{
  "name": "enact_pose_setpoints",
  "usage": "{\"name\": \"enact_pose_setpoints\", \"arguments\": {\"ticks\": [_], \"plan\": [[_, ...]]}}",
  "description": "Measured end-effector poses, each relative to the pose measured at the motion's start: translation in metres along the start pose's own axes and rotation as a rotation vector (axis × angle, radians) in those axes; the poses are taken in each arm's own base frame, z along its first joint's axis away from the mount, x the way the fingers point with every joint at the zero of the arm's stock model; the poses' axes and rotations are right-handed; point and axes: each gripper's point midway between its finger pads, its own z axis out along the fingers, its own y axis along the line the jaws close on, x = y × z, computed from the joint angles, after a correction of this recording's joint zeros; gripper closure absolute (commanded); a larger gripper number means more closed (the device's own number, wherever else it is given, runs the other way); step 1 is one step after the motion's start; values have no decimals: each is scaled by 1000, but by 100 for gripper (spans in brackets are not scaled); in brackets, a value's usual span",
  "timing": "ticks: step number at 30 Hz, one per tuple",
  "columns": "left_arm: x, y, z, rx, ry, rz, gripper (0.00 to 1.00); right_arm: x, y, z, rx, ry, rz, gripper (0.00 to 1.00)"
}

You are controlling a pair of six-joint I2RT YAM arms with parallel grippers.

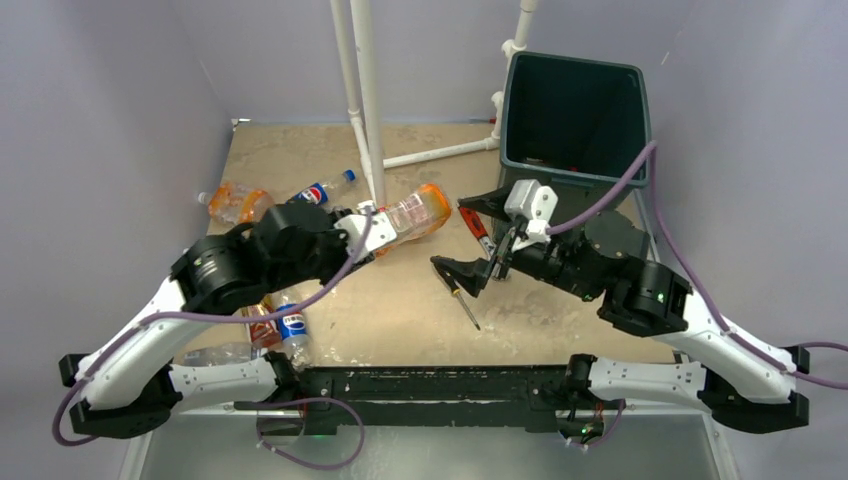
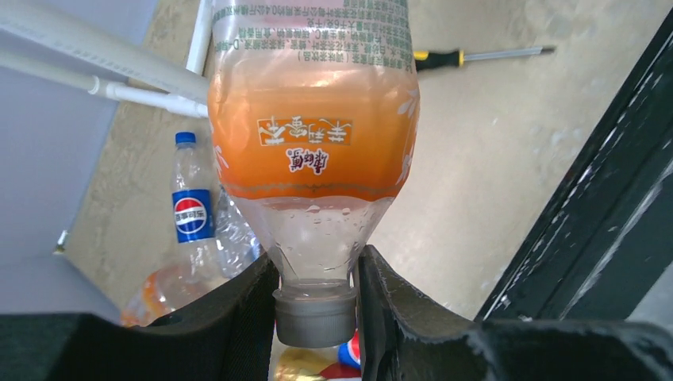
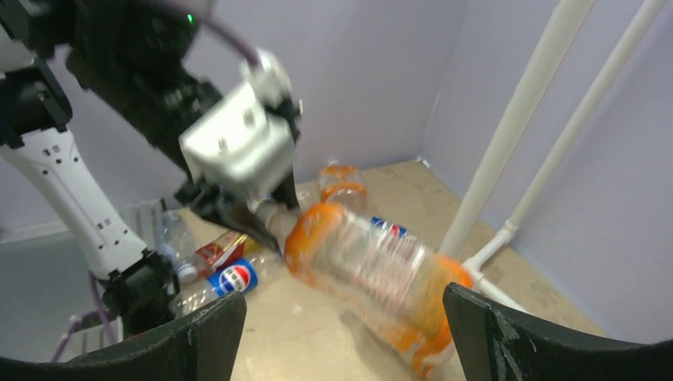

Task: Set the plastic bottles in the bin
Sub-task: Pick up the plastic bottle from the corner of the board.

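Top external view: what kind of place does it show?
Probably a robot test cell in a lab, not a home: plain purple walls box in a small table, a white pipe frame rises from it, and two robot arms are bolted at its near edge.

From above I counted six plastic bottles (image 1: pixel 412 214) in plain sight: two orange-tinted, two with blue Pepsi labels, one red-labelled, one clear. Whether others lay hidden beneath them I could not tell. There was one bin (image 1: pixel 575 110), one yellow-handled screwdriver (image 1: pixel 462 300) and one red-handled tool (image 1: pixel 472 222).
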Motion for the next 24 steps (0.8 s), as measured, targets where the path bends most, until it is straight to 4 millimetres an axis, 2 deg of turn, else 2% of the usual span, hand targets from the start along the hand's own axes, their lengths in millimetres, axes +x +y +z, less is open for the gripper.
{"name": "enact_pose_setpoints", "arguments": {"ticks": [4, 7, 9, 13, 16, 18, 21, 24], "plan": [[10, -1, 22, 25, 106, 143, 100, -17, -11, 4, 45, -19, -47, 1], [14, -2, 25, 55, 130, 223, 100, -10, -16, 9, 67, 9, -83, 1], [13, -4, 22, 84, 116, 272, 100, 4, -16, 14, 68, 42, -109, 1], [11, -8, 17, 122, 87, 321, 100, 48, -12, 16, 48, 118, -178, 1], [13, -10, 16, 139, 94, 351, 100, 65, -9, 11, 30, 118, -233, 1], [17, -12, 18, 150, 119, 368, 100, 66, -7, 6, 14, 100, -262, 1], [22, -16, 22, 175, 146, 382, 100, 51, -6, 2, -2, 41, -299, 1], [20, -21, 21, 199, 130, 378, 100, 44, -4, 3, -20, 13, -324, 1]]}}
